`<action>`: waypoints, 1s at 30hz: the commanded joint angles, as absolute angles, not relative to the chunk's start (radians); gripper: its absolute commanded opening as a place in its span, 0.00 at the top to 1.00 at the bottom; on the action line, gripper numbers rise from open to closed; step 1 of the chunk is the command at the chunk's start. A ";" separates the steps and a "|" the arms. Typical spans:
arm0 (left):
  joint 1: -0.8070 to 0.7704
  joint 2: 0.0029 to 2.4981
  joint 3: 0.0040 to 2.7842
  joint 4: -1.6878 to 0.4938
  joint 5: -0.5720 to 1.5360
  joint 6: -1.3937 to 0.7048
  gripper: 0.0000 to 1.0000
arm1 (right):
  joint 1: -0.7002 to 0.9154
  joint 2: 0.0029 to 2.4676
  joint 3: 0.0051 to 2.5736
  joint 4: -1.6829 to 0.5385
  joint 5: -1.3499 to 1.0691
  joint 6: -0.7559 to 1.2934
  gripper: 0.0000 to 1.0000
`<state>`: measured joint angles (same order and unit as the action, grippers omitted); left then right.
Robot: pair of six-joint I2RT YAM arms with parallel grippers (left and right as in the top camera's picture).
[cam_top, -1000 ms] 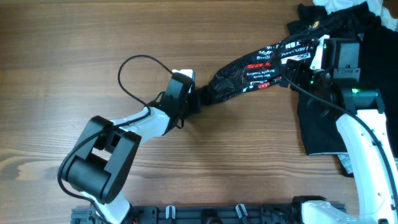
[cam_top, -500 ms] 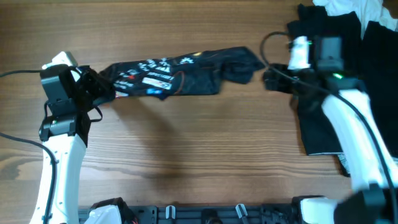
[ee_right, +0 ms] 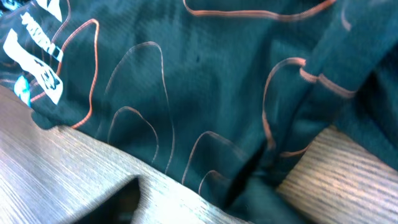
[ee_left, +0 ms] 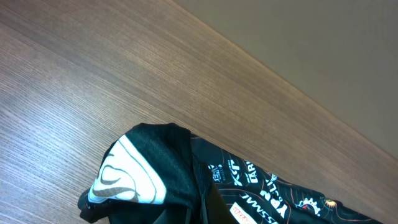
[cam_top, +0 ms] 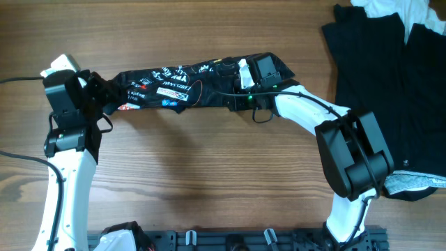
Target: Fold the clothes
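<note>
The black T-shirt (cam_top: 181, 87), printed with reddish contour lines and white logos, lies stretched in a long band across the back of the table. My left gripper (cam_top: 104, 96) is shut on its left end. In the left wrist view the cloth (ee_left: 261, 186) bunches at the jaws with a white emblem (ee_left: 124, 177) showing. My right gripper (cam_top: 235, 96) is down on the right part of the shirt. In the right wrist view the fabric (ee_right: 186, 74) fills the frame, and I cannot tell how those jaws stand.
More of the black clothes (cam_top: 376, 77) lie spread at the back right, with a white cloth (cam_top: 397, 8) at the top edge. A black rail (cam_top: 230, 240) runs along the front edge. Bare wood (cam_top: 209, 167) lies in front of the shirt.
My left arm swung from the centre to the far left, dragging the shirt out into a long band. My right arm came from beside the pile to the shirt's right part.
</note>
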<state>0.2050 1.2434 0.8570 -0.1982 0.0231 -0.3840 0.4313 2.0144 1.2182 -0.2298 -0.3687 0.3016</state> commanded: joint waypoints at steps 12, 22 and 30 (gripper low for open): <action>0.210 1.246 0.859 -0.244 0.006 -0.394 0.94 | 0.434 2.025 1.224 -0.308 -0.112 0.590 0.23; 0.210 1.246 0.858 -0.252 0.006 -0.394 0.95 | 0.418 1.953 1.219 -0.372 -0.076 0.548 0.24; 0.210 1.246 0.857 -0.255 0.006 -0.394 0.96 | 0.470 2.037 1.219 -0.320 -0.200 0.523 0.96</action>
